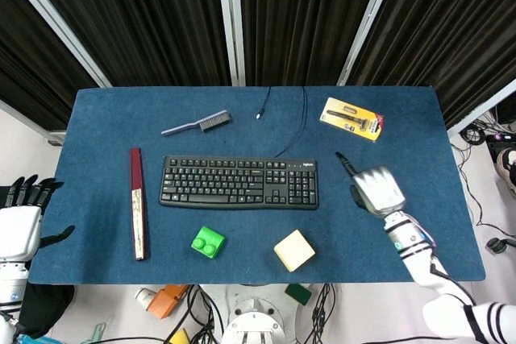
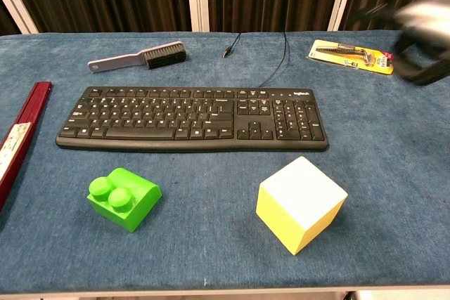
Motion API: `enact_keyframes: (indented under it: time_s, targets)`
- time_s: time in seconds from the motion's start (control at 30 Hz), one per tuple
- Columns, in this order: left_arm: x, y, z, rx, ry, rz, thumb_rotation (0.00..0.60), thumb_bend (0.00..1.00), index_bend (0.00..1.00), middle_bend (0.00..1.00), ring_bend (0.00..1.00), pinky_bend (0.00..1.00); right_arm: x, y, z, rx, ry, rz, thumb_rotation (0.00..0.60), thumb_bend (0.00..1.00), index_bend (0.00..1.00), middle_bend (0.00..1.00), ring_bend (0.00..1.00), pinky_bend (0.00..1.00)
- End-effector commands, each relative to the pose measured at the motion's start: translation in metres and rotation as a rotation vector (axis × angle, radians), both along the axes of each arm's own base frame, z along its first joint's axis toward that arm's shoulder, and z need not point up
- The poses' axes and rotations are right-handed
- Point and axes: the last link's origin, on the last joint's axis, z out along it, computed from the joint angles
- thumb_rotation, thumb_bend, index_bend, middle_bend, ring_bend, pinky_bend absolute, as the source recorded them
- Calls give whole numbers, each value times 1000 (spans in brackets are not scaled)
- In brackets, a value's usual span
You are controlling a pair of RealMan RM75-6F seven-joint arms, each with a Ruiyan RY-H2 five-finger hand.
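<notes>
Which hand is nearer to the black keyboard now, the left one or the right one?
Right. The right hand hovers just beside the keyboard at its number-pad end; the left hand is at the table's left edge.

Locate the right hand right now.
The right hand is raised over bare blue table just right of the keyboard in the head view, nearer than the yellow tool pack; the chest view shows it blurred at top right, holding nothing.
</notes>
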Motion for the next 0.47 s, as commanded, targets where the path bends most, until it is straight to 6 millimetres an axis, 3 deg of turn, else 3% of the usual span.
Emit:
enact_keyframes:
  time_s: [0.03, 0.07, 0.1, 0.33, 0.47]
  targets:
    - [1, 1, -1, -1, -5, -7, 600, 48, 202, 153, 64, 0, -43, 36, 54, -190, -83, -80, 534, 200, 0, 140, 149, 175]
    - [1, 1, -1, -1, -5, -8, 600, 48, 202, 152, 64, 0, -48, 40, 57, -200, -92, -92, 511, 175, 0, 56, 51, 51]
    - [2, 1, -2, -1, -7, -11, 600, 49, 202, 152, 64, 0, -56, 49, 61, -211, -106, -114, 500, 160, 0, 17, 11, 3]
    - [3, 0, -3, 3, -10, -19, 600, 49, 202, 152, 64, 0, -91, 93, 76, -265, -142, -195, 483, 157, 0, 0, 0, 0]
    - [3, 1, -4, 2, -12, -17, 600, 48, 201, 153, 64, 0, -94, 100, 76, -258, -159, -204, 480, 158, 0, 0, 0, 0]
